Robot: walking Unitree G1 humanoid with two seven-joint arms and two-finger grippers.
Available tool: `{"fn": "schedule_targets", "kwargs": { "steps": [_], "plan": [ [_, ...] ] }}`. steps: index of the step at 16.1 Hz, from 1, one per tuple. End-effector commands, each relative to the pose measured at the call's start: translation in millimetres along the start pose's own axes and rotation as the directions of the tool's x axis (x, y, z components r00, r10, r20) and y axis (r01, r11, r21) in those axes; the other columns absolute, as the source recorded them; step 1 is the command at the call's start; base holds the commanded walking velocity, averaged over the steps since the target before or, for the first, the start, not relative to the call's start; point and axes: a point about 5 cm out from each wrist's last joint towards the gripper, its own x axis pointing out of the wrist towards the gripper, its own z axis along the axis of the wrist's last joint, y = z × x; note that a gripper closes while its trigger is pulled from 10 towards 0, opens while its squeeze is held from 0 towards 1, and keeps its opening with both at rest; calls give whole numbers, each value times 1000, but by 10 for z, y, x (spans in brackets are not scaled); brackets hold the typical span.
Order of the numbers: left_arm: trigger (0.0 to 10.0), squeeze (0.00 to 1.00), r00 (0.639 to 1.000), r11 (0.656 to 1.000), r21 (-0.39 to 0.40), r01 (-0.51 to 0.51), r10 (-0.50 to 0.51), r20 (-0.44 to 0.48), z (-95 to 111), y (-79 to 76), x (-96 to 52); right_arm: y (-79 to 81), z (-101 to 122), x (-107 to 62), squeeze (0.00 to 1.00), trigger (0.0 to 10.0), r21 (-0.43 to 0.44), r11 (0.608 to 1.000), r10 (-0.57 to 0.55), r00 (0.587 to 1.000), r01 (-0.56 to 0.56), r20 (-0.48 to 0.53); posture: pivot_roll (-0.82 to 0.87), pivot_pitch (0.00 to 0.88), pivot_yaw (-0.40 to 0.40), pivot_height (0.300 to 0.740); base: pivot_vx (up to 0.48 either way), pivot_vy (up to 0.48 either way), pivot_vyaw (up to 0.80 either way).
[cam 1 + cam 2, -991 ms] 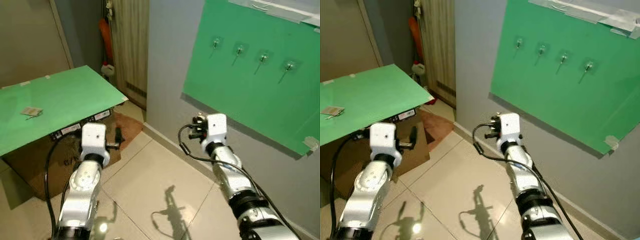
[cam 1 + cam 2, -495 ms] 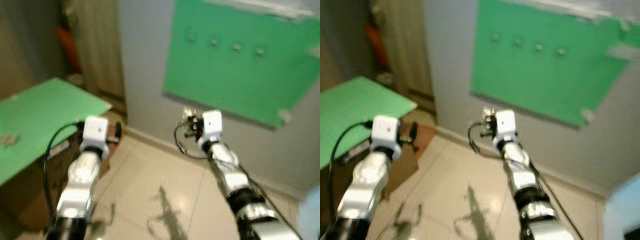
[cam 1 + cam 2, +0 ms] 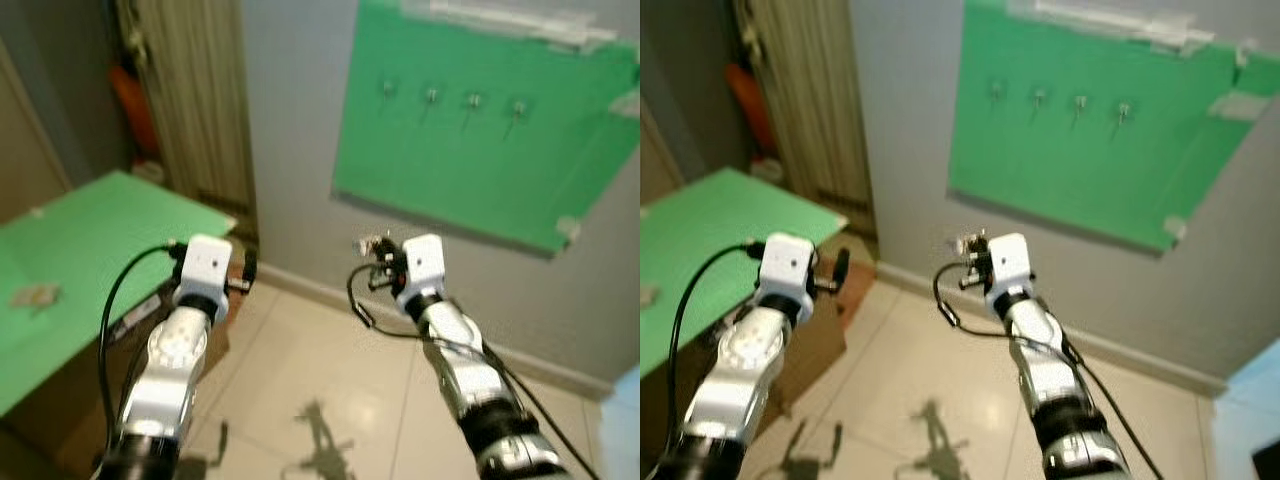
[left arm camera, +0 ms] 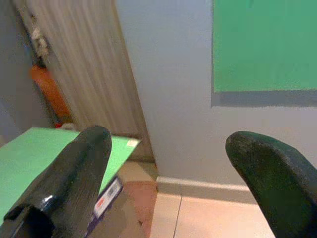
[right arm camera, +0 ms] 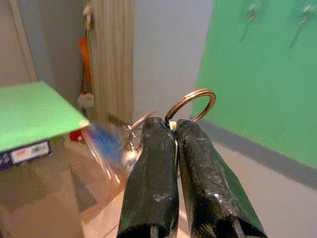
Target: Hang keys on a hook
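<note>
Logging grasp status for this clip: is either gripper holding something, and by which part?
The right gripper pinches the keys by their metal ring; the left gripper holds nothing.

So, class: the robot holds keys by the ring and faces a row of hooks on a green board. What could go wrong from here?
1. The right gripper pinches the key ring at its edge only; it might slip.
2. The keys look blurred, likely swinging, which could spoil the aim.
3. The hooks are small and sit high on the green board; the ring may miss.
</note>
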Motion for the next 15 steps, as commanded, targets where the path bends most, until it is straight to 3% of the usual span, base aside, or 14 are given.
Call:
{"fn": "schedule_targets", "kwargs": {
  "steps": [1,5,15],
  "plan": [
    [10000,0,998,999,12,42,-42,37,108,-71,39,-46,56,-7,0,0,-6,1000,-14,1000,15,23,44,0,-14,740,439,0,0],
    [10000,0,997,998,24,57,-58,47,166,-84,66,-37,173,59,0,0,16,1000,-25,999,25,39,39,0,-7,740,441,0,0],
    [10000,0,996,997,39,74,-75,48,197,-83,71,-23,257,119,0,0,-9,1000,-19,999,19,41,40,0,-11,740,444,0,-707]
  ]
}}
